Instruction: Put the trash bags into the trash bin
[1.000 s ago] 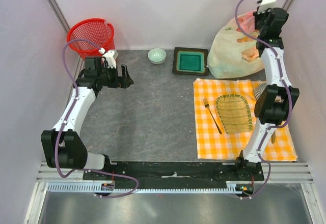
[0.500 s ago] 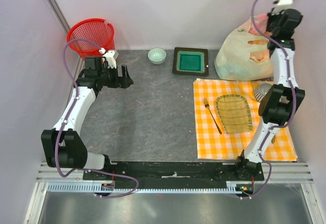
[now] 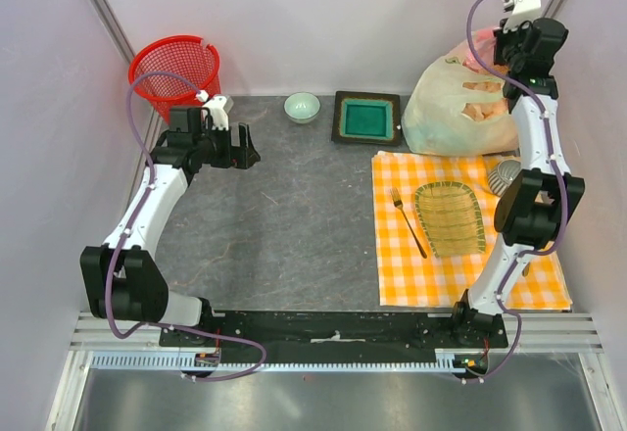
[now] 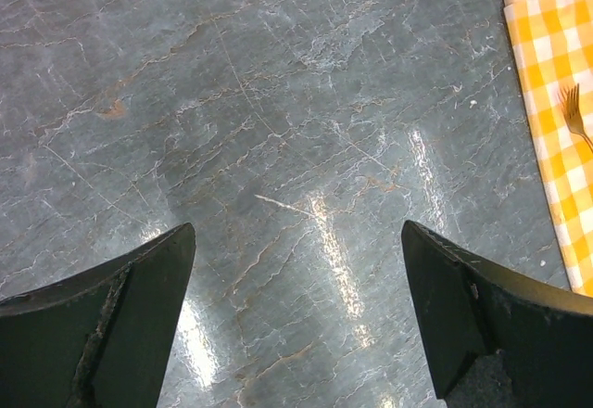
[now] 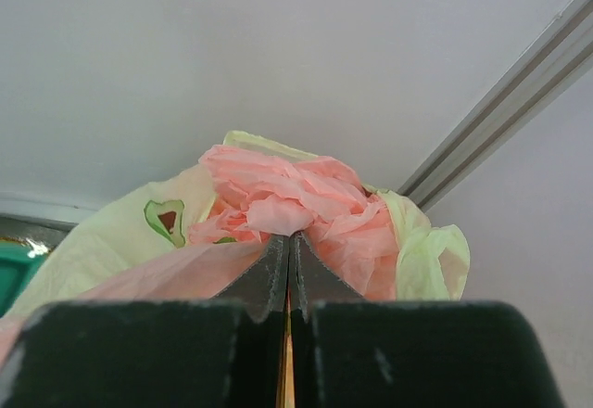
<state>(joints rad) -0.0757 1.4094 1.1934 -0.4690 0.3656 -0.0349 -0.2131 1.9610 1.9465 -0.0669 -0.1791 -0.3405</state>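
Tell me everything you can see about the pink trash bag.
The pink trash bag is thin, crinkly, translucent plastic, bunched into crumpled folds. It sits inside the mouth of a pale yellow-green bag in the far right corner of the table. The right gripper has its jaws shut on a fold of it.

Pale walls (image 3: 343,20), grey marbled tabletop (image 3: 284,215)

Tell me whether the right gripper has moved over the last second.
Yes. In the top view the right gripper, shut on the pink trash bag, swung right, away from the green tray, then came partway back left.
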